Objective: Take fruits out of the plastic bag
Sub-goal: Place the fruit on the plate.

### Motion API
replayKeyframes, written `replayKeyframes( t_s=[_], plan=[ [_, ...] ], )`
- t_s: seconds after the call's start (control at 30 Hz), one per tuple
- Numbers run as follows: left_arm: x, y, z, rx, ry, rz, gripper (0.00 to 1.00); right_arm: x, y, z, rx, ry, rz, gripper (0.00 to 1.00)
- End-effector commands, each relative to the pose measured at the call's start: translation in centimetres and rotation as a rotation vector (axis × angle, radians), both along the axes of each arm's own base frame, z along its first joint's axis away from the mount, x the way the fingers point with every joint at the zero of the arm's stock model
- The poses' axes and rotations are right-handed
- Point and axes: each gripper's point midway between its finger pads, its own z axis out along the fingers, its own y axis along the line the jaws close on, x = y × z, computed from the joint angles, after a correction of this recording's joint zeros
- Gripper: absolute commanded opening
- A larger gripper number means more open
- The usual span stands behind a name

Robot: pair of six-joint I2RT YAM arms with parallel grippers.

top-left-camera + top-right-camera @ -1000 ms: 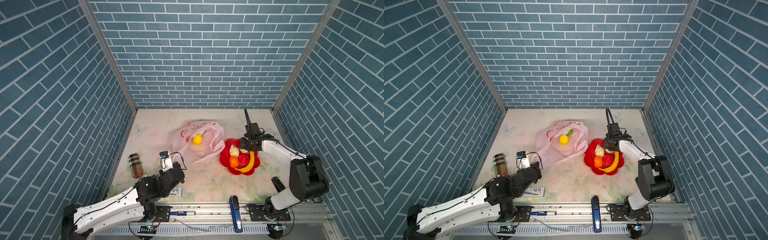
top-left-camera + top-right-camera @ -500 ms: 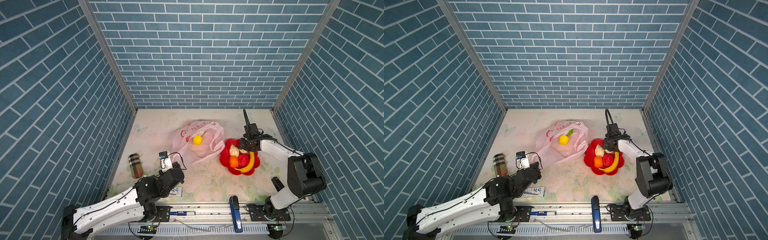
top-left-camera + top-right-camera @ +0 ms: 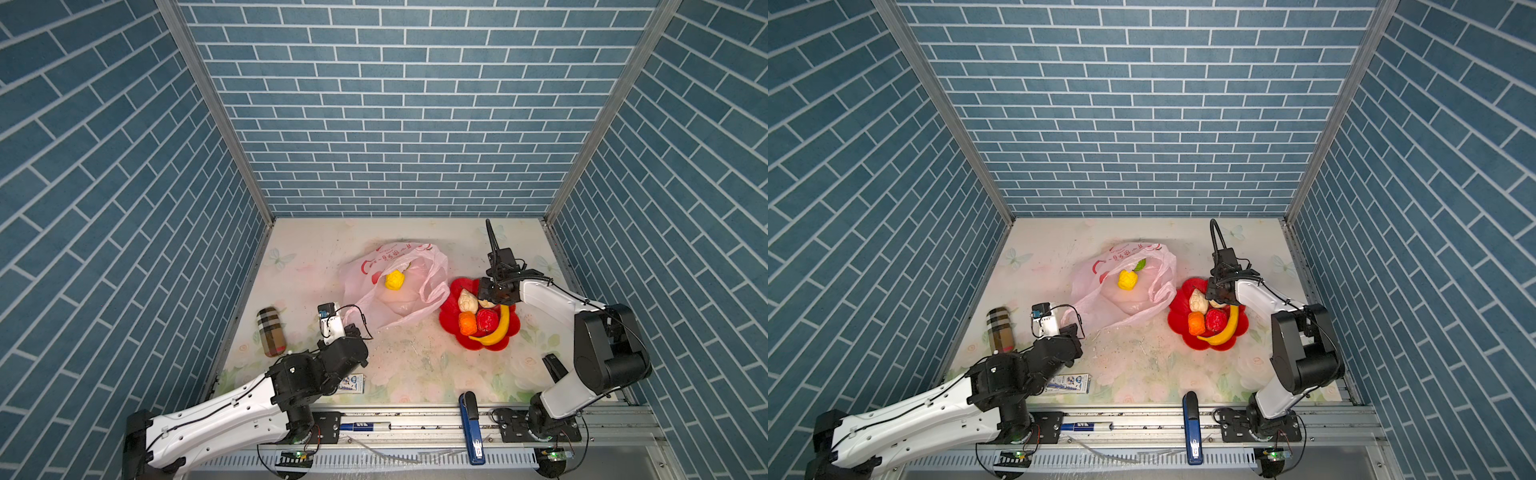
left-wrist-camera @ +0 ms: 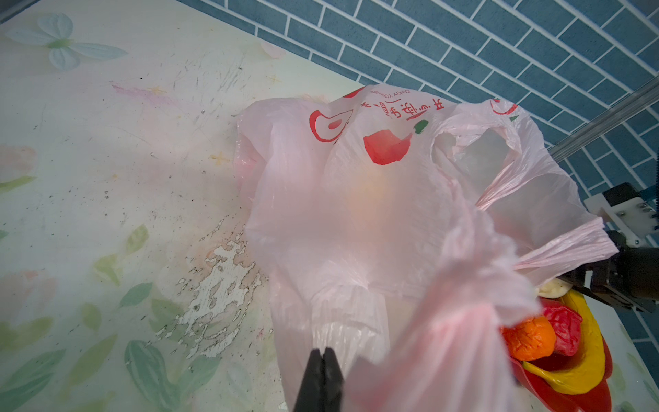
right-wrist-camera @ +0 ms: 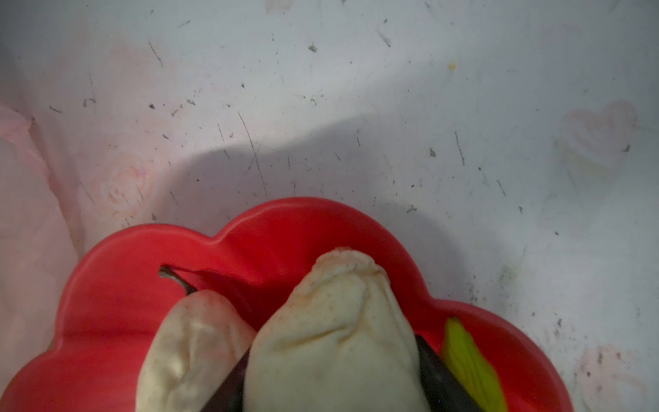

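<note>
Right wrist view: my right tool (image 5: 335, 378) pinches a beige pointed fruit (image 5: 338, 314) at the red plate (image 5: 124, 303). I'd release next. My left tool (image 4: 322, 360) pinches the plastic bag (image 4: 356, 214).

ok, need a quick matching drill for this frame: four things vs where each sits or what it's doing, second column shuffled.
Things:
1. yellow lumpy fruit
2. banana
3. plaid cylinder
4. right gripper

Places or states:
A. closed on a beige pointed fruit at the red plate
B. amid the plastic bag folds
C. lying on the red plate
D. on the bare table, apart from bag and plate

Pairs: 1-B, 2-C, 3-D, 4-A.
</note>
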Motion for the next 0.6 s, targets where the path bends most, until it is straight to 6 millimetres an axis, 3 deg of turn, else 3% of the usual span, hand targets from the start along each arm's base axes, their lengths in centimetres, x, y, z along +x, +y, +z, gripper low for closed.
replayKeyframes(
  t_s=[0.0, 0.57],
  plan=[
    [-0.20, 0.36, -0.28, 0.013, 0.004, 0.001, 0.00, -0.69, -0.55, -1.05, -0.015, 0.028, -0.021, 0.55],
    [-0.40, 0.60, -0.60, -0.006, 0.008, 0.006, 0.00, -0.91, -0.48, -0.84, -0.006, 0.025, -0.017, 0.61]
  ],
)
